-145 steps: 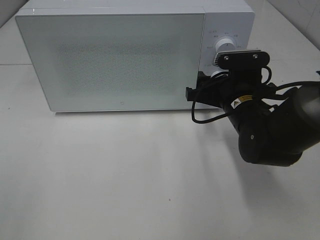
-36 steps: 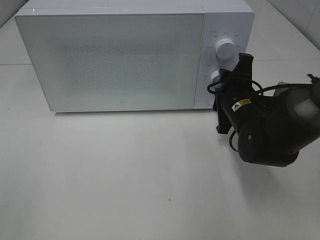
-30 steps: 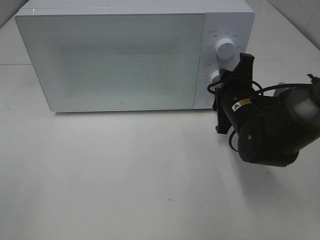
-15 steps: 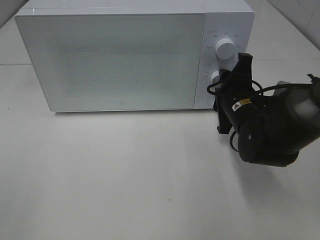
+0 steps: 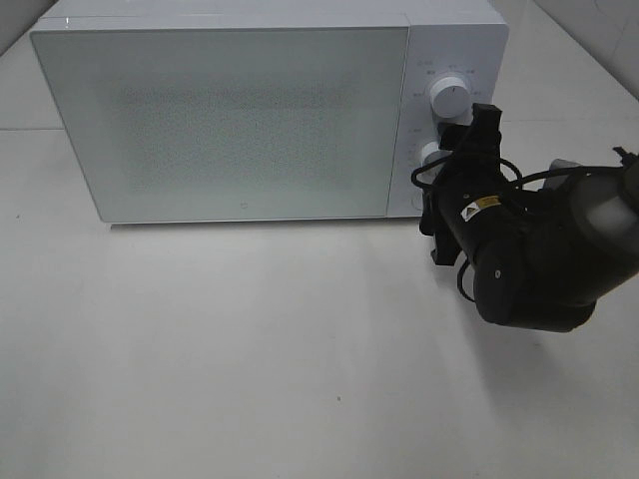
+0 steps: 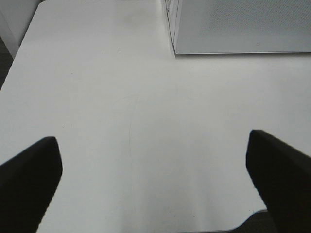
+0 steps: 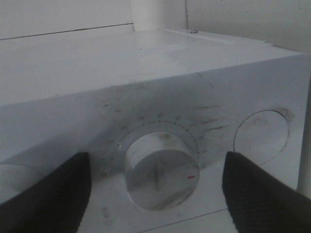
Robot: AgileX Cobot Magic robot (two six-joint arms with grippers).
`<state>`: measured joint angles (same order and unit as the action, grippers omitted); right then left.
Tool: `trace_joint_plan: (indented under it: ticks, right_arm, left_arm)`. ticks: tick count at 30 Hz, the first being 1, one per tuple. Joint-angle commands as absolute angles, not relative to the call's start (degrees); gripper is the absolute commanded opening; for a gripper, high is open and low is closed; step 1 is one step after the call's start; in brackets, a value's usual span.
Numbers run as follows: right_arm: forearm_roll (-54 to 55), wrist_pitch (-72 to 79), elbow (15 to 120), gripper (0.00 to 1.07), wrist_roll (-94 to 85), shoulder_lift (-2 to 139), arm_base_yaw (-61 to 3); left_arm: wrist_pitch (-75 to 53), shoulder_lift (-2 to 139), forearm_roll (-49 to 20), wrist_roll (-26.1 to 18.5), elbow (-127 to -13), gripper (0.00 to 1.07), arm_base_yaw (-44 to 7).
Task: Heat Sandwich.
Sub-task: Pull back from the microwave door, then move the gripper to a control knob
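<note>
**Operator:** What was the jaw condition at this point?

**Technician:** The right gripper [image 7: 155, 162] stood spread wide. It had one finger on either side of the dial [image 7: 160, 171] on the microwave [image 5: 454, 35], with a gap on both sides, and it held nothing. The left gripper [image 6: 153, 160] was also fully spread and empty, over bare table [image 6: 121, 97] and well apart from the controls.

**Operator:** And the sandwich?

**Technician:** It was not visible in any view. The door [image 5: 230, 120] was shut and its frosted panel hid the cavity. Whether the sandwich lay inside could not be confirmed.

**Operator:** What faults were possible from there?

**Technician:** Three, in my judgement.
1. If the cavity was empty, the oven would have run with no load.
2. The dial's red mark [image 7: 192, 176] could not be read against the worn scale. The set time might therefore have been too short or too long, leaving the food cold or overheating it.
3. The fingers sat close beside the dial. Any retreat not made straight back could have caught its rim and shifted the setting, or struck the neighbouring upper dial [image 5: 449, 97].
</note>
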<state>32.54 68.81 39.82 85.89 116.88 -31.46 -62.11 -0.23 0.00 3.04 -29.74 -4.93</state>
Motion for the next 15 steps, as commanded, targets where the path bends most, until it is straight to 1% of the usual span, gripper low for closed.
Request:
trace_joint_plan:
  ticks: [1, 7, 15]
  right_arm:
    - [31.4, 72.0, 40.2, 0.76, 85.3, 116.7, -31.3]
    - [30.0, 72.0, 39.4, 0.76, 85.1, 116.7, -31.3]
    - [26.9, 72.3, 34.8, 0.76, 85.8, 115.7, -31.5]
  left_arm:
    - [-61.4, -1.1, 0.0, 3.3, -29.7, 0.98, -4.8]
    - [-61.4, -1.1, 0.0, 3.3, -29.7, 0.98, -4.8]
    - [-61.4, -1.1, 0.0, 3.3, -29.7, 0.98, -4.8]
